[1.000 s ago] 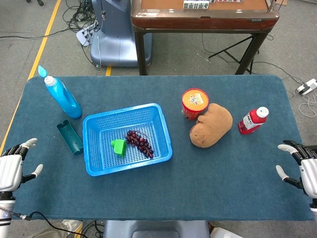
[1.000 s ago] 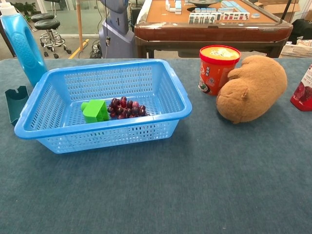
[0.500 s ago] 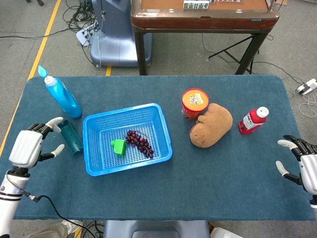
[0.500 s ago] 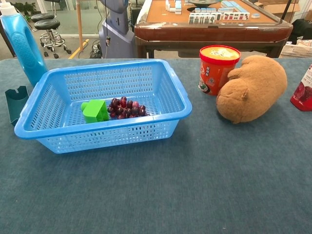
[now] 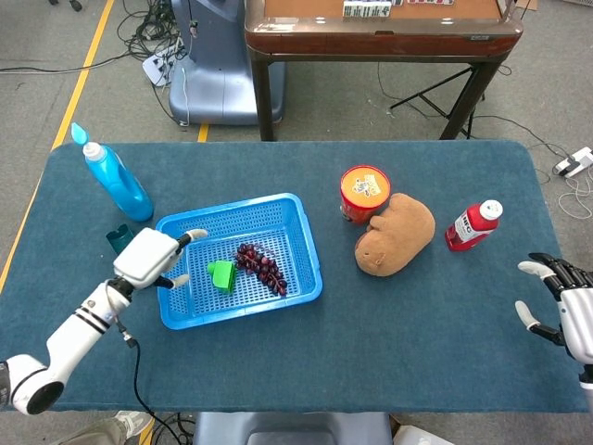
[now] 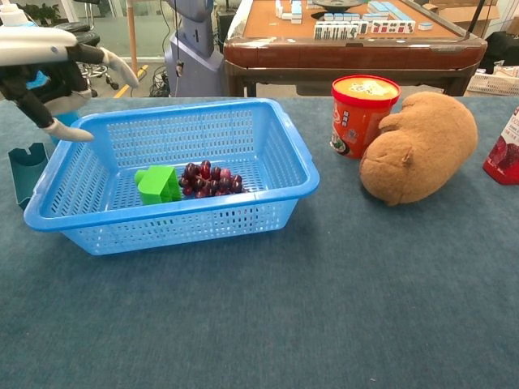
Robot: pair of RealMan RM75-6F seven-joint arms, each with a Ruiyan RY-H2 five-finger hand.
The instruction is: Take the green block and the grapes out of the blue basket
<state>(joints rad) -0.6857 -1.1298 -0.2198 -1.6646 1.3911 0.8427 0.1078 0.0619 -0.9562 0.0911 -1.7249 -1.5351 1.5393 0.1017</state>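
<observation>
The blue basket [image 5: 306,243] [image 6: 293,146] stands left of the table's middle. Inside it lie the green block [image 5: 221,274] [image 6: 158,183] and, touching its right side, a bunch of dark purple grapes [image 5: 262,267] [image 6: 209,179]. My left hand [image 5: 151,257] [image 6: 50,66] hovers over the basket's left rim, open and empty, fingers pointing toward the block. At the table's right edge my right hand [image 5: 566,311] is open and holds nothing; the chest view does not show it.
A blue spray bottle [image 5: 115,182] and a dark teal holder [image 5: 118,237] [image 6: 26,168] sit left of the basket. To its right are a red cup [image 5: 364,193] [image 6: 365,112], a brown plush animal [image 5: 397,235] [image 6: 421,147] and a red bottle [image 5: 473,225].
My left arm has swung in from the table's left edge to above the basket's left rim, covering part of the teal holder. The right hand has barely moved.
</observation>
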